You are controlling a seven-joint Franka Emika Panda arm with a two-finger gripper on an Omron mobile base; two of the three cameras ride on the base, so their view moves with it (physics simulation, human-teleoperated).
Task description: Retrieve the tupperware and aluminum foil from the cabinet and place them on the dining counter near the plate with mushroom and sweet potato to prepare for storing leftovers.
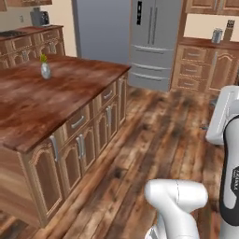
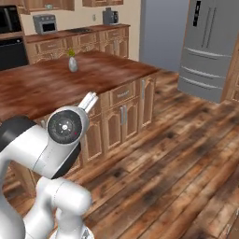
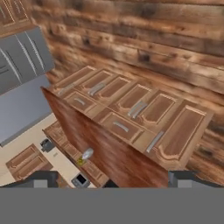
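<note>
Claw (image 3: pixel 112 177) spread wide (nothing between tips), dining counter (image 3: pixel 109 148) just ahead.

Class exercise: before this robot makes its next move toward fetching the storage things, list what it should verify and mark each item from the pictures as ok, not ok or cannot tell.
1. Gripper open and empty: ok, the tips stand wide with nothing between them.
2. Tupperware and foil located: not ok, neither is in sight.
3. Cabinet holding them identified: cannot tell.
4. Floor ahead clear for driving: ok.
5. Dining counter has free room: ok, its bare wood carries just a small vase.
6. Plate with mushroom and sweet potato found: not ok.
</note>
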